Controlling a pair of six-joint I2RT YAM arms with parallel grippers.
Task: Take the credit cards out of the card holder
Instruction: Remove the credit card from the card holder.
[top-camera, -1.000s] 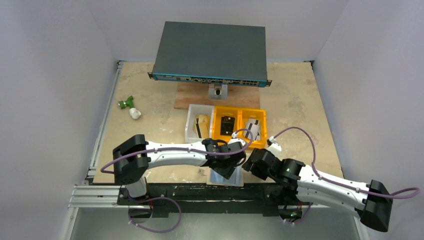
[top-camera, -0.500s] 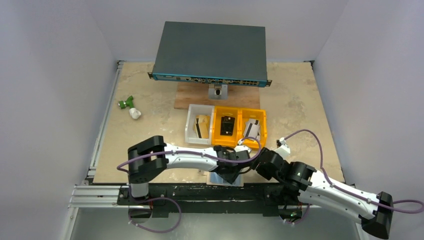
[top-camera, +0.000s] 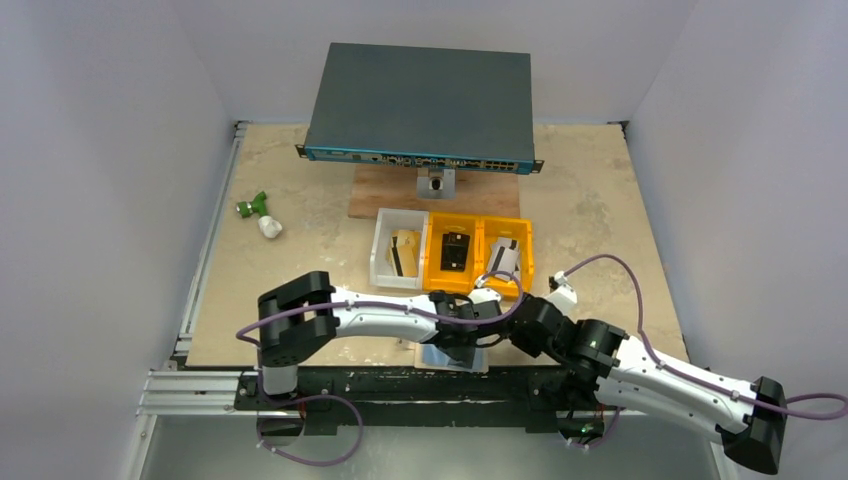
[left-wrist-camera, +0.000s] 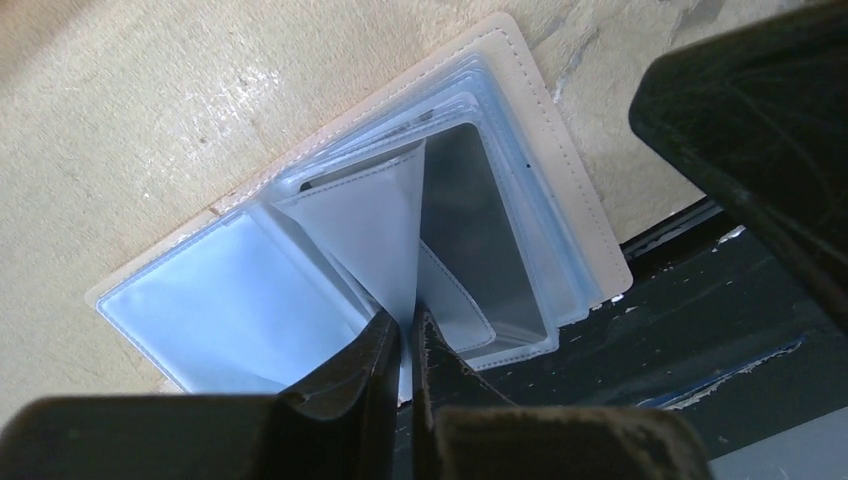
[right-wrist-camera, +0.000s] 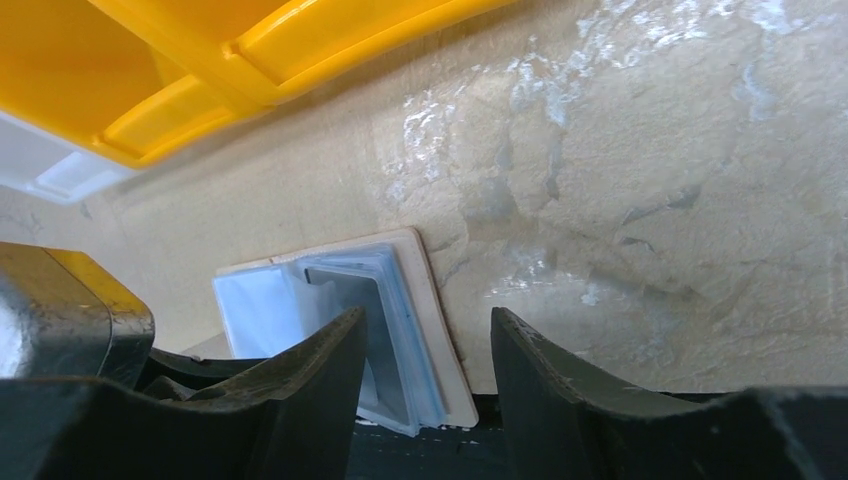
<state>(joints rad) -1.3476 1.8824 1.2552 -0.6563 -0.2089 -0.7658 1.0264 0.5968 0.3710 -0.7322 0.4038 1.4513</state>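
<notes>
The card holder (top-camera: 450, 357) lies open at the table's near edge, tan border down, its pale blue clear sleeves facing up (left-wrist-camera: 240, 300). My left gripper (left-wrist-camera: 405, 322) is shut on one clear sleeve leaf (left-wrist-camera: 375, 225) and holds it lifted from the stack. A grey, card-like rectangle (left-wrist-camera: 480, 240) shows inside the pocket under that leaf. My right gripper (right-wrist-camera: 425, 330) hangs open just above the card holder's (right-wrist-camera: 255, 300) right edge, with nothing between its fingers. From above, the left gripper (top-camera: 462, 335) and right gripper (top-camera: 508, 325) crowd together over the holder.
A white bin (top-camera: 382, 262) and two orange bins (top-camera: 432, 262) (top-camera: 527, 262) stand just beyond the holder, each with a card-like item inside. A network switch (top-camera: 420, 100) on a wooden board sits at the back. A green and white object (top-camera: 258, 215) lies far left.
My left gripper has closed onto a sleeve leaf of the card holder. My right arm has barely moved, close beside the left gripper.
</notes>
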